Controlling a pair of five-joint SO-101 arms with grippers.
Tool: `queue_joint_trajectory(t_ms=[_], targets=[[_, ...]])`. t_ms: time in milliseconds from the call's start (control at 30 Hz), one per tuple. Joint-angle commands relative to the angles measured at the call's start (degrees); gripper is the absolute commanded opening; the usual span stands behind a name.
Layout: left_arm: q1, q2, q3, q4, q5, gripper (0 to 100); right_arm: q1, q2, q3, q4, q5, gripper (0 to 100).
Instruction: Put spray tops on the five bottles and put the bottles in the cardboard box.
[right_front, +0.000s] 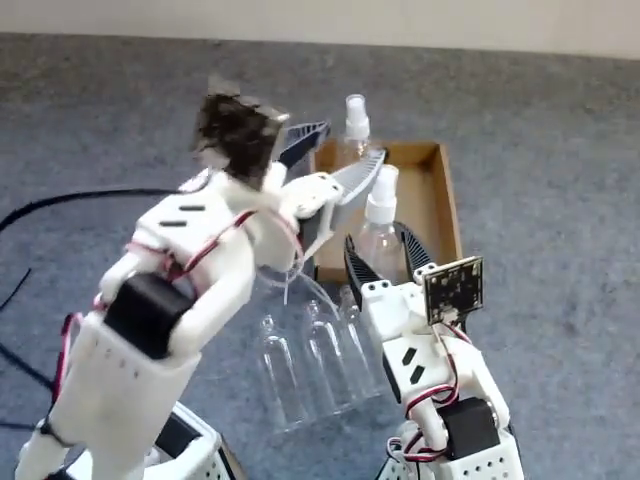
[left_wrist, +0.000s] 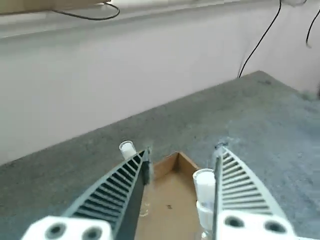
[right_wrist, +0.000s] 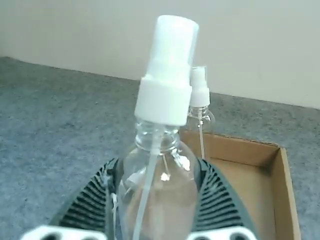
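Note:
My right gripper (right_front: 377, 245) is shut on a clear bottle (right_front: 381, 212) with a white spray top (right_wrist: 167, 75), holding it upright at the near edge of the cardboard box (right_front: 444, 200). The fingers press on both sides of the bottle's body (right_wrist: 155, 190). A second topped bottle (right_front: 355, 125) stands in the box's far corner (right_wrist: 200, 102). My left gripper (right_front: 352, 142) hangs open above the box, its fingertips (left_wrist: 145, 155) about half open beside the spray tops (left_wrist: 204, 184). Three clear bottles without tops (right_front: 305, 365) stand together between the two arm bases.
The box floor (left_wrist: 172, 192) is bare brown cardboard apart from the far bottle. Grey carpet-like table surface (right_front: 560, 150) lies open to the right of and beyond the box. A black cable (right_front: 60, 200) runs across the left side.

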Motion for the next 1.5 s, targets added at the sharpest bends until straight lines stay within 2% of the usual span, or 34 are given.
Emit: queue_joint_trajectory(t_ms=[0,300,567,733,933,1133,1267,1367,1467], targets=[[-1.45,5.49,-4.26,-1.32,-3.43,17,-0.22,-0.31,-1.01,-1.54,-0.44,0.4],[-1.10,8.57,-3.91,-1.23,-5.27,17,-0.22,-0.31,-1.10,-1.63,-0.44,0.4],[-0.66,8.66,-3.91,6.68,-5.36,17,-0.22,-0.31,-1.10,-1.63,-0.44,0.3],[3.38,8.57,-3.91,11.08,-8.44,17,-0.13,-0.31,-1.10,-1.63,-0.35,0.3],[5.23,8.92,-3.91,11.78,-8.53,17,-0.13,-0.13,-1.10,-1.63,1.58,0.3],[4.70,8.48,-4.62,12.13,-8.62,17,0.13,0.04,-1.10,-1.63,1.76,0.3],[0.75,3.47,-6.55,13.89,-8.79,17,0.22,0.40,-1.10,-1.63,1.76,0.3],[-1.71,-1.98,-6.11,17.85,-13.27,17,2.07,0.57,-2.86,-2.33,1.76,0.3],[-4.26,-7.16,-2.51,19.78,-14.42,17,3.30,5.05,-7.16,-3.47,1.76,0.3]])
